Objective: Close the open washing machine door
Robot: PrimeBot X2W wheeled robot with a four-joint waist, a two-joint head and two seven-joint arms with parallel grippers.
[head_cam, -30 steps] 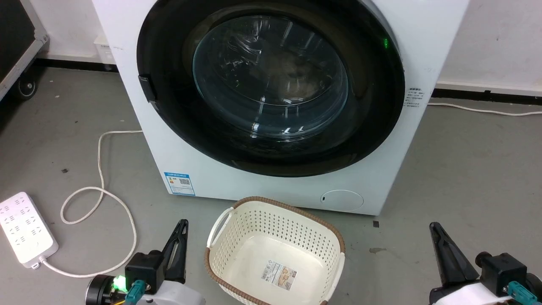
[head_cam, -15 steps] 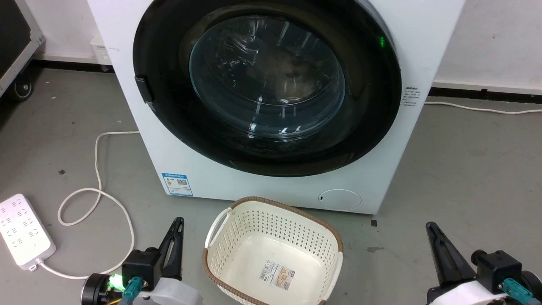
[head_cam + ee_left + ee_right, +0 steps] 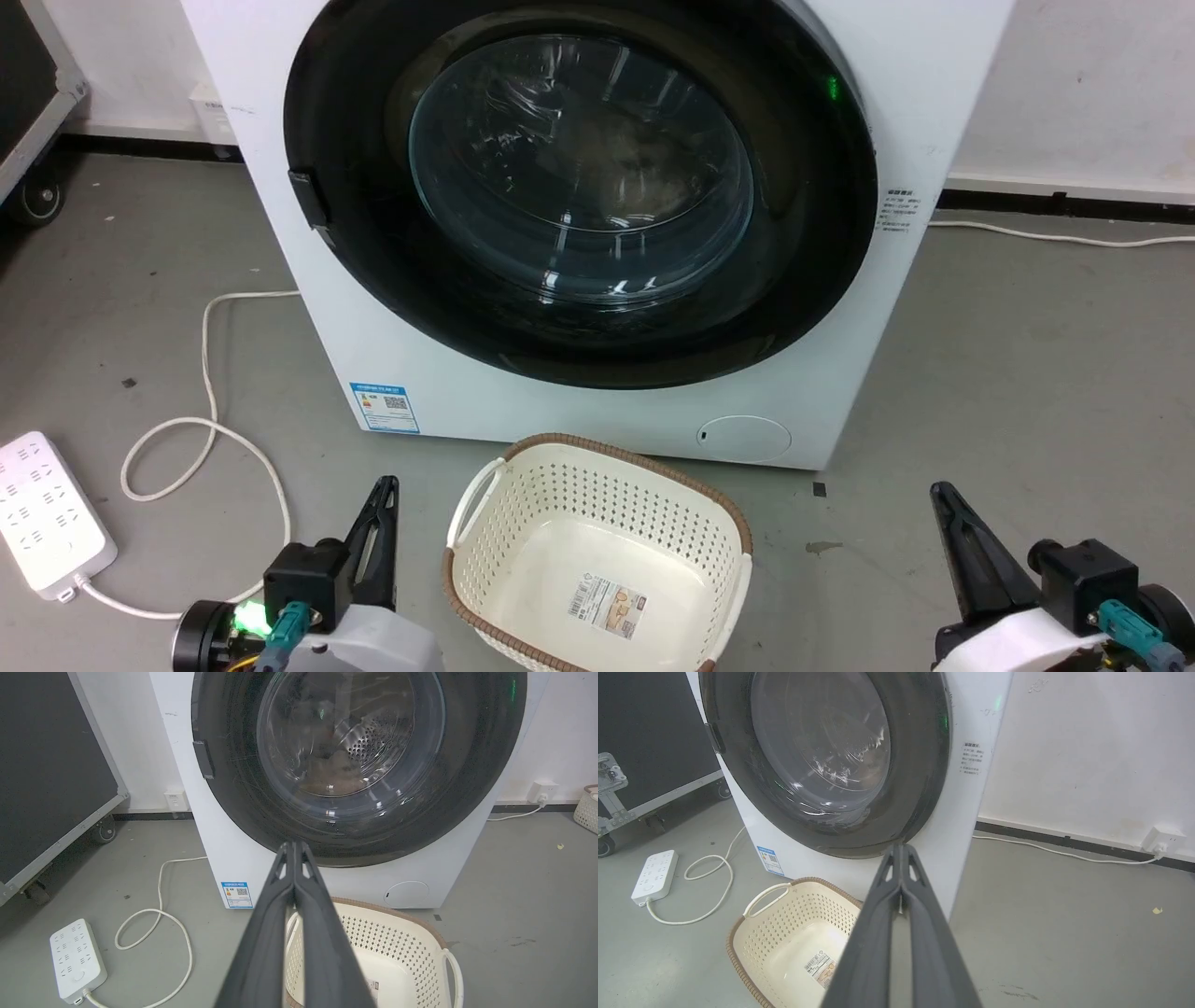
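Nearest the robot, the left gripper (image 3: pixel 383 490) and the right gripper (image 3: pixel 938 493) were seen low over the grey floor (image 3: pixel 1027 373), each with its two dark fingers pressed together and nothing held between them. They were kept well apart from each other and clear of the machine, a resting pose that would suit a job judged to be finished. Between them a cream laundry basket (image 3: pixel 597 485) was set on the floor, empty but for a label on its bottom, just in front of the washing machine (image 3: pixel 523 411), probably placed there for loading and unloading. To the left, a white power strip (image 3: pixel 47 509) was laid out with its cord (image 3: pixel 210 345) looped towards the machine. Beyond the basket, the washing machine door (image 3: pixel 579 177) was found swung against the white front, its black rim lying flush around the opening in the right wrist view, so the door was judged closed. Whether the catch (image 3: pixel 308 196) at its left edge had fully engaged could not be told. Behind the machine, the pale wall (image 3: pixel 1074 84) was seen.
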